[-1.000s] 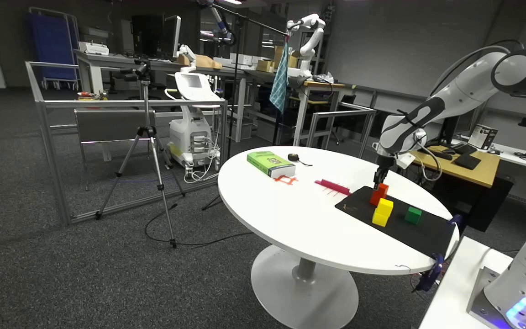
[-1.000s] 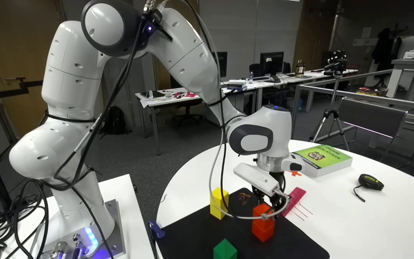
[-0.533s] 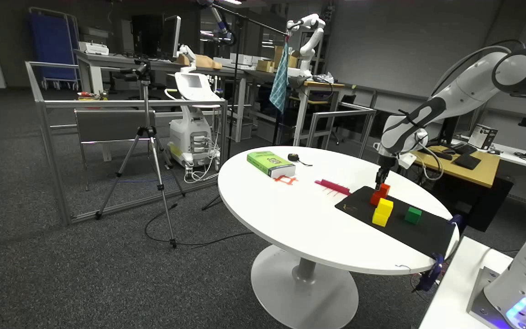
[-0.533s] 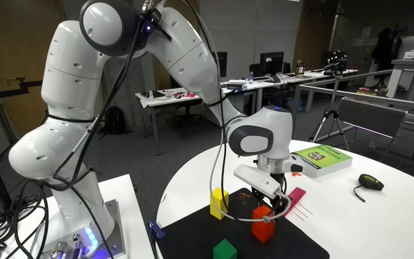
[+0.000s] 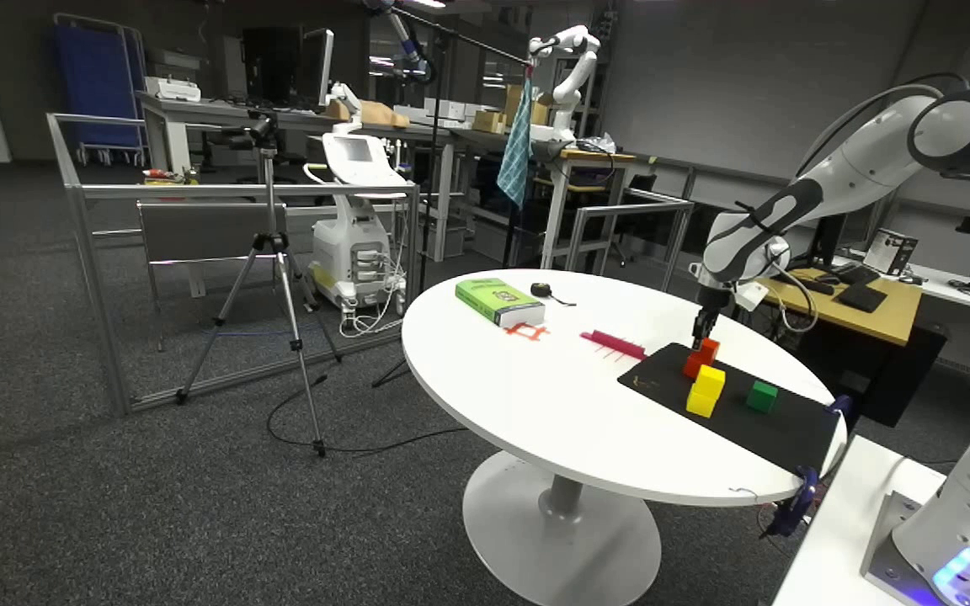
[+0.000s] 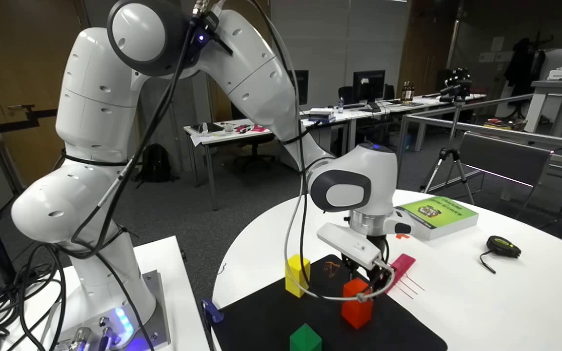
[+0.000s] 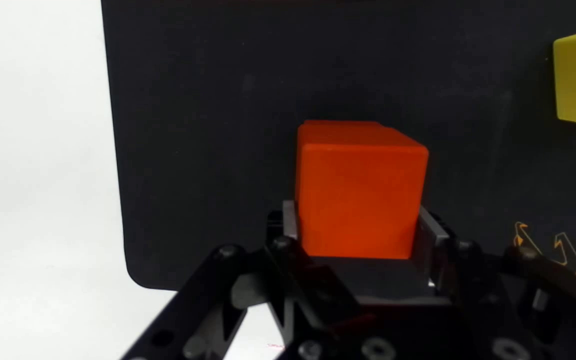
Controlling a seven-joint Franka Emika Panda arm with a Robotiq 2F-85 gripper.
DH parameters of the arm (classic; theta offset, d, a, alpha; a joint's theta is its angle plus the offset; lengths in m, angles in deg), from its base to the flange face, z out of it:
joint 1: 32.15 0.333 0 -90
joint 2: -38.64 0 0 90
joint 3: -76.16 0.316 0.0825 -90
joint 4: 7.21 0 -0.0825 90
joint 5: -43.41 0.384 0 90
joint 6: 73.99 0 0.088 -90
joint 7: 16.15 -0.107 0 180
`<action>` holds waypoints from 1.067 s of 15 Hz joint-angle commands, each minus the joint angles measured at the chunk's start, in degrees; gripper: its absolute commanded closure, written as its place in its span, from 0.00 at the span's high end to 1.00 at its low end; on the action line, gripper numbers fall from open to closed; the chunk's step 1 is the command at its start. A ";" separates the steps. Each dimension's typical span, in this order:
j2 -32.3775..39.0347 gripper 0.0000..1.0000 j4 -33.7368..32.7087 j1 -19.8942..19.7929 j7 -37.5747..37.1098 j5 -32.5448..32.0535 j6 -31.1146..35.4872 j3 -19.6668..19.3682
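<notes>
In an exterior view a pale cable loops in front of the upper red block, hiding a strip of it; the lower red block stands beneath. From this pair, the yellow stack is at ten o'clock and the green block, partly out of view, at eight, all on the black mat. Beyond, on the white surface, a magenta bar lies at two o'clock, a tape measure farther out that way, and a green book between one and two. The arm bends high at its elbow and slopes toward five o'clock, the gripper pointing to six and pinching the upper red block.
</notes>
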State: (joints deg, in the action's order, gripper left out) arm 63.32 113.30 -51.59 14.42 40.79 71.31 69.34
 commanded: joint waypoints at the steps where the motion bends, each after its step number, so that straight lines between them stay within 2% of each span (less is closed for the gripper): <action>1: -1.72 0.30 1.81 -1.08 0.51 1.43 -0.60 1.01; 6: -1.47 0.30 1.42 -0.99 0.12 2.10 -0.69 0.91; 7: -1.40 0.80 1.36 -0.99 0.02 2.22 -0.63 0.91; 9: -1.37 0.86 1.40 -0.97 -0.09 2.26 -0.65 0.89; 11: -1.39 0.99 1.62 -0.99 -0.02 2.30 -0.64 0.92; 16: -4.17 1.00 4.36 -1.45 1.01 2.38 -0.03 0.89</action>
State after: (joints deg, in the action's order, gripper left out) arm 63.27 114.21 -51.65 14.24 42.24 71.31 69.43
